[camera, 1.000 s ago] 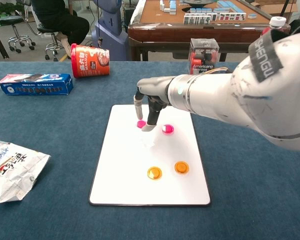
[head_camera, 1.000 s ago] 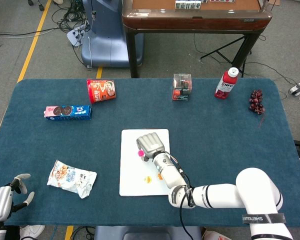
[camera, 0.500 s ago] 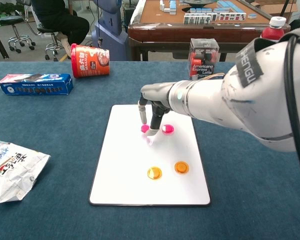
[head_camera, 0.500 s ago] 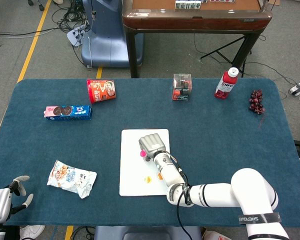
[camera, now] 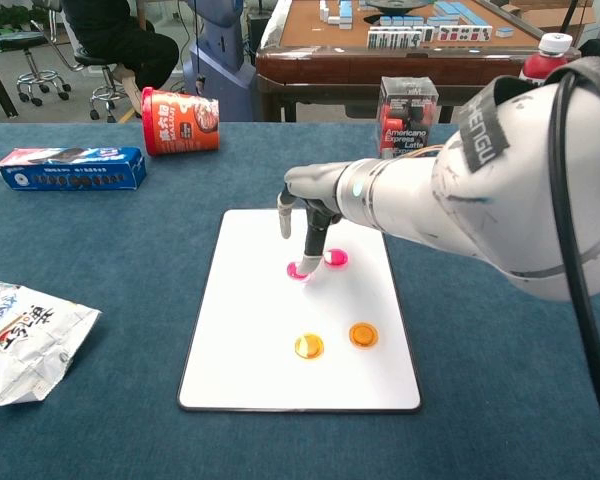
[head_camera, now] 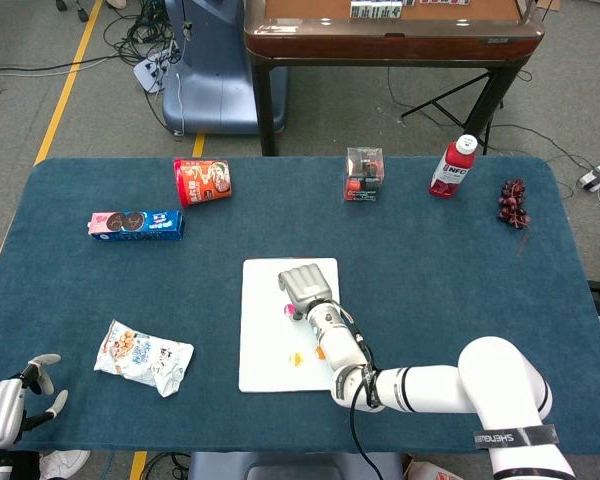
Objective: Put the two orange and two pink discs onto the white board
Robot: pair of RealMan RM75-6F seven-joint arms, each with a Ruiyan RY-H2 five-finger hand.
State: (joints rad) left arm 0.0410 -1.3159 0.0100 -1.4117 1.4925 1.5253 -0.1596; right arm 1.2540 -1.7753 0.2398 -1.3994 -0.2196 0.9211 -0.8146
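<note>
The white board (camera: 240,340) (head_camera: 260,340) lies at mid-table. Two orange discs (camera: 309,346) (camera: 363,334) rest on its near half; the head view shows one partly hidden by the arm. Two pink discs sit close together higher up on the board. My right hand (camera: 305,215) (head_camera: 304,288) hangs over them, fingers pointing down and apart. One fingertip presses the left pink disc (camera: 298,270) (head_camera: 287,310), which lies flat on the board, while a shorter finger is lifted clear. The other pink disc (camera: 335,258) lies free just right of it. My left hand (head_camera: 10,408) hovers at the table's near left corner, holding nothing.
A snack bag (head_camera: 143,356) lies left of the board. Along the far side stand a blue cookie box (head_camera: 135,223), a tipped red cup (head_camera: 204,181), a clear coffee box (head_camera: 364,174), a red bottle (head_camera: 453,165) and grapes (head_camera: 513,203).
My right hand has moved toward the board's middle, taking the left pink disc with it until it lies beside the other pink disc. The left hand sank slightly.
</note>
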